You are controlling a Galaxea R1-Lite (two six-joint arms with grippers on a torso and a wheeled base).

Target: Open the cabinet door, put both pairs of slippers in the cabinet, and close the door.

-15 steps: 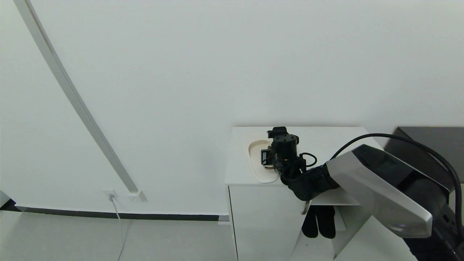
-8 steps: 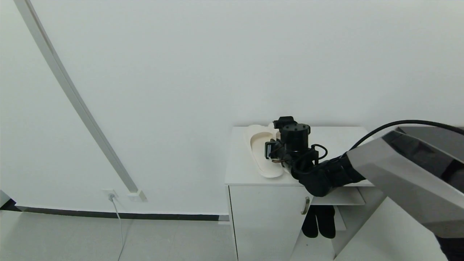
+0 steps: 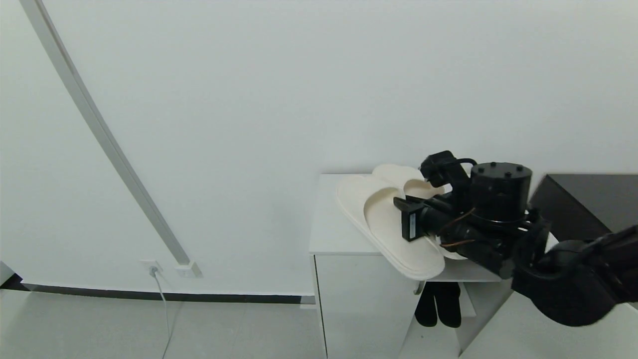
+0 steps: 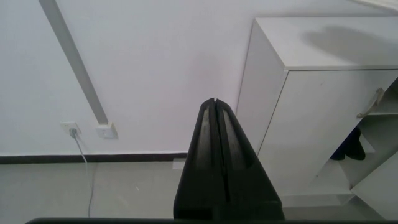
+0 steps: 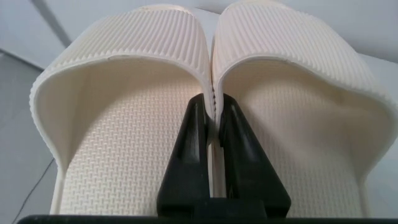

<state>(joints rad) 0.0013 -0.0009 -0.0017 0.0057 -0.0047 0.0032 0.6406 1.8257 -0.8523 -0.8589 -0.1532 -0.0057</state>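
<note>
- Two white slippers (image 3: pixel 386 219), one pair, pinched at their touching inner edges by the right gripper (image 5: pixel 213 109); jaws clamped on both.
- The pair hangs above the cabinet (image 3: pixel 359 299) top, long axis slanting down toward its front edge.
- The open compartment lies below the claw; black slippers (image 3: pixel 438 304) already inside.
- Left gripper (image 4: pixel 215 106) closed on nothing, off to the cabinet's left.

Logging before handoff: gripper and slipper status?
Right gripper shut on white slippers, held above cabinet top. Left gripper shut, empty. Black slippers inside, door open, nothing blocking.
</note>
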